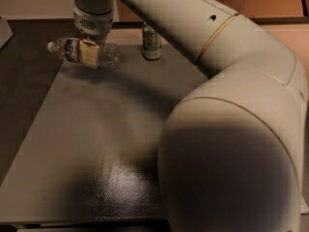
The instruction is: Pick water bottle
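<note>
The water bottle (pixel 107 55) is clear ribbed plastic with a white cap at its left end and a dark and red label band near the neck. It lies sideways in the air above the far left part of the grey table (pixel 96 144). My gripper (pixel 90 53) hangs down from the arm at the top left and is shut on the bottle's middle, with a tan finger pad (pixel 90 55) across its front.
A green-grey metal drink can (pixel 151 43) stands upright on the table's far edge, right of the bottle. My large cream arm (pixel 231 129) fills the right half of the view. A dark floor lies to the left of the table.
</note>
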Robot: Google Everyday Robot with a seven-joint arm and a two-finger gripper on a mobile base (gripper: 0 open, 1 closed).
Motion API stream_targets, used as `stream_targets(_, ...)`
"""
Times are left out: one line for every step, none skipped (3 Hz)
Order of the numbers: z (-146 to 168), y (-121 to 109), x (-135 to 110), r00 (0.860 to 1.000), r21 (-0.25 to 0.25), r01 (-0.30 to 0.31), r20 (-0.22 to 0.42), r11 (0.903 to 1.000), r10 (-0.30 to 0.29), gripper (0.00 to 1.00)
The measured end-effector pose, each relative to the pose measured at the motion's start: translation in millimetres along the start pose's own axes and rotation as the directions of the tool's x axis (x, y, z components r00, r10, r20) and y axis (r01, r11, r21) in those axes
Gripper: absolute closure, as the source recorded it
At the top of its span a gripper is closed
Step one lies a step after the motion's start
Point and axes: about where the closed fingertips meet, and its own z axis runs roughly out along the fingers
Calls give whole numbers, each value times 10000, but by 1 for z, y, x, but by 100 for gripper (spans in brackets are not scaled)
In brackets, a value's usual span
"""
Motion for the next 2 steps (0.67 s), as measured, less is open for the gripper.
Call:
stream_targets(-56, 4, 5, 9969, 257, 673, 396, 9974, -683, 100)
stream_targets(-56, 4, 5, 9969, 257, 673, 397, 9974, -683, 100)
